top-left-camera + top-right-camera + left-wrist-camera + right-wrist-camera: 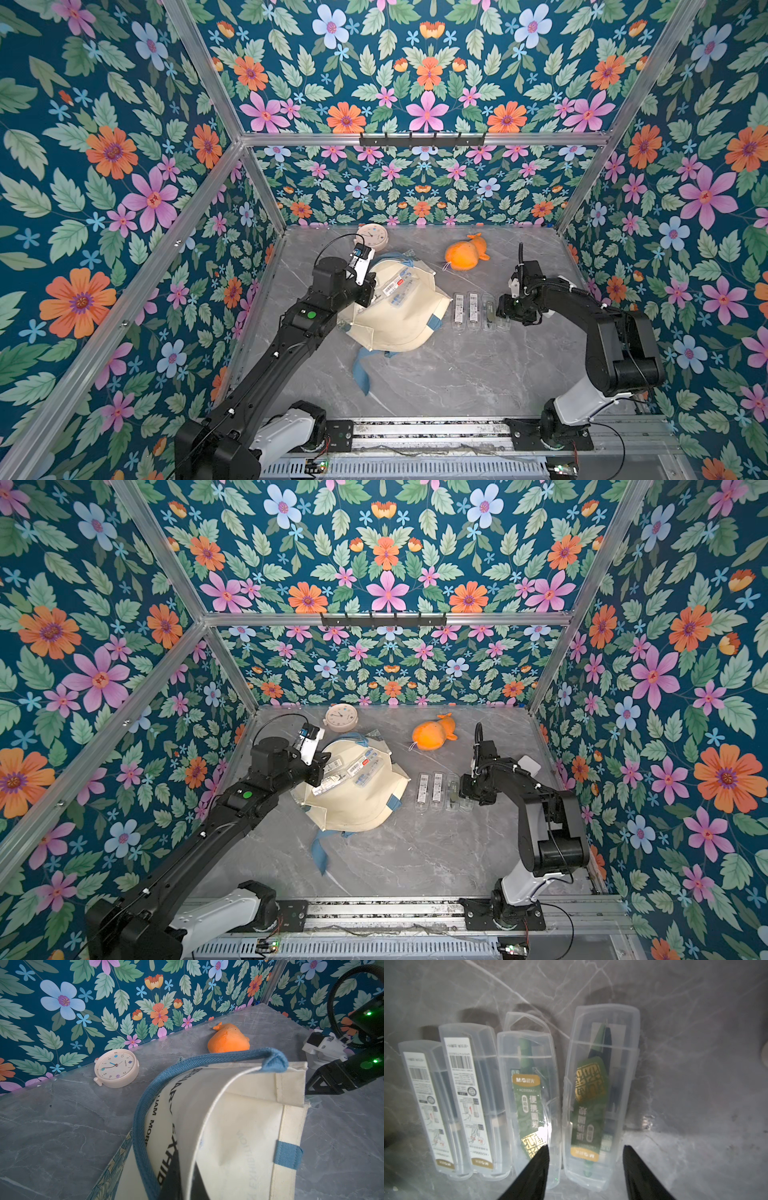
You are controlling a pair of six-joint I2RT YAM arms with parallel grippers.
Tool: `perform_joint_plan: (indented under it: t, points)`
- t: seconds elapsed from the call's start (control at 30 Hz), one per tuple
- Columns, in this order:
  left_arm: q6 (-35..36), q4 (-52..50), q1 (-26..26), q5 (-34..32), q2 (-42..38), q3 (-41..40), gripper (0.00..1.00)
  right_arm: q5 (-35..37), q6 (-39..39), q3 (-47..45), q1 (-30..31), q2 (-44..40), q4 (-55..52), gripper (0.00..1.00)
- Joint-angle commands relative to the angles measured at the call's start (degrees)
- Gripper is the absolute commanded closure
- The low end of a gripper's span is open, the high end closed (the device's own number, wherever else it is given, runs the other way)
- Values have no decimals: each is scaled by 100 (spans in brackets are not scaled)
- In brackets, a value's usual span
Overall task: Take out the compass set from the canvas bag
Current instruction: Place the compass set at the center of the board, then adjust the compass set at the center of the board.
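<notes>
Grey marble table (436, 374) holds canvas bag (399, 320), four clear compass cases (473, 311), clock (372, 237), orange plush (465, 253).

The left gripper (180, 1178) appears only as a dark wedge cut by the lower edge of its wrist view; its jaws are closed on the canvas bag (239, 1122), but cloth covers the pinch itself. The blue strap (138, 1118) beside the jaws hides part of the black lettering (152, 1128). Of the right gripper (585, 1148) only two fingertips show, and the small print on the clear case (596, 1084) between the jaws is too blurred to read.
</notes>
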Motion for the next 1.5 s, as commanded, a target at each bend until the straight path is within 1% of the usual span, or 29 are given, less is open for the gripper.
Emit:
perform_joint_plan:
  t: [0.0, 0.37, 0.53, 0.6, 0.73, 0.97, 1.07, 1.1, 1.47]
  points:
    - [25, 243, 6, 57, -41, -8, 100, 9, -30, 22, 1, 28, 29, 41]
    - [16, 258, 6, 75, -48, -17, 100, -129, 23, 176, 1, -19, 68, 41]
    - [16, 258, 0, 80, -40, -17, 100, -108, 106, 177, -44, -216, 119, 41]
    - [16, 256, 5, 93, -40, -26, 100, -283, 195, 129, -195, -290, 222, 41]
    - [14, 266, 6, 97, -49, -33, 100, -865, 454, -74, -585, -350, 574, 41]
    - [16, 263, 4, 124, -65, -52, 100, -1321, 568, -170, -764, 31, 952, 39]
    - [16, 252, 5, 110, -69, -52, 100, -1366, 578, -146, -761, 110, 1007, 39]
    - [16, 258, 5, 110, -70, -60, 100, -1377, 564, -137, -764, 311, 1002, 39]
    - [9, 263, 5, 111, -22, -44, 100, -1517, 533, -137, -763, 425, 1088, 42]
